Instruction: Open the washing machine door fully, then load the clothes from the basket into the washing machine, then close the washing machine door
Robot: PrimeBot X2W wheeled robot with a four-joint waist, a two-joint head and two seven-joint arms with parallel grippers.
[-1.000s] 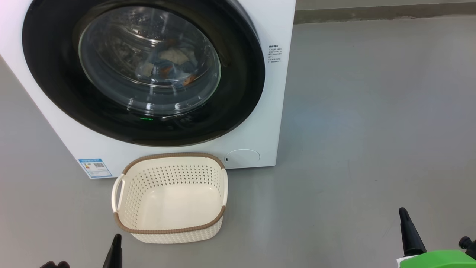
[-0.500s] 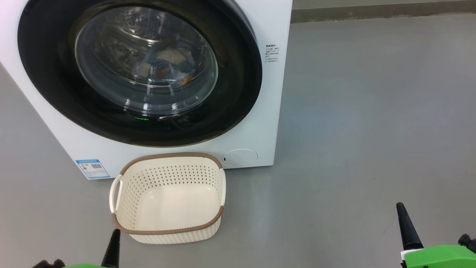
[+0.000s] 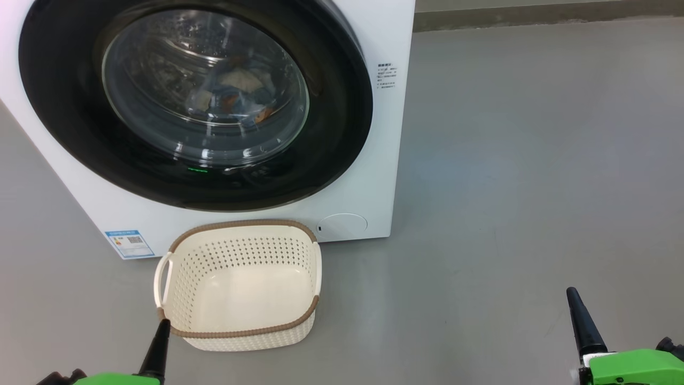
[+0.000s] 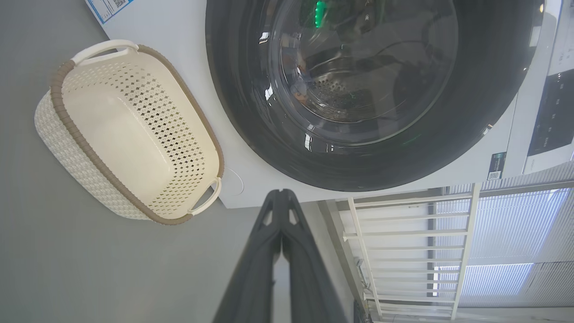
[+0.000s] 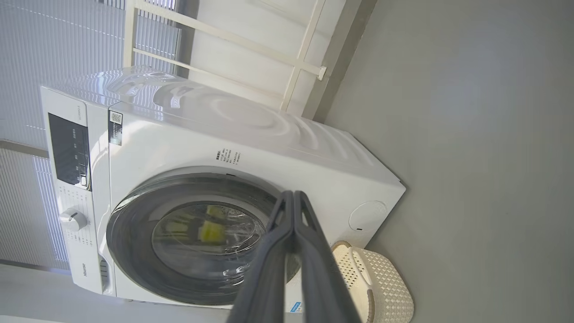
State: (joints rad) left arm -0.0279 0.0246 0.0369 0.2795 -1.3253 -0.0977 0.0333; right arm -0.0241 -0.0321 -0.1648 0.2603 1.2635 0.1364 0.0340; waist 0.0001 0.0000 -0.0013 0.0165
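Note:
The white washing machine (image 3: 385, 160) fills the upper left of the head view, its round black door (image 3: 69, 117) lying flush against the front. Behind the glass porthole lie the clothes (image 3: 235, 93), blue and cream, inside the drum. The cream basket (image 3: 184, 278) stands empty on the floor just in front of the machine. My left gripper (image 3: 159, 342) is low at the bottom left, its tip near the basket's near left corner, fingers pressed together. My right gripper (image 3: 580, 318) hangs over bare floor at the lower right, also shut. Both (image 4: 280, 197) (image 5: 292, 197) hold nothing.
Grey floor (image 3: 534, 160) spreads to the right of the machine. A white metal rack (image 4: 403, 242) and window blinds stand beside the machine in the left wrist view. A blue label sticker (image 3: 128, 243) marks the machine's lower left front.
The whole picture has drifted slightly left and the grippers sit a little higher in it; the camera moved. Door, clothes and basket stay as they were.

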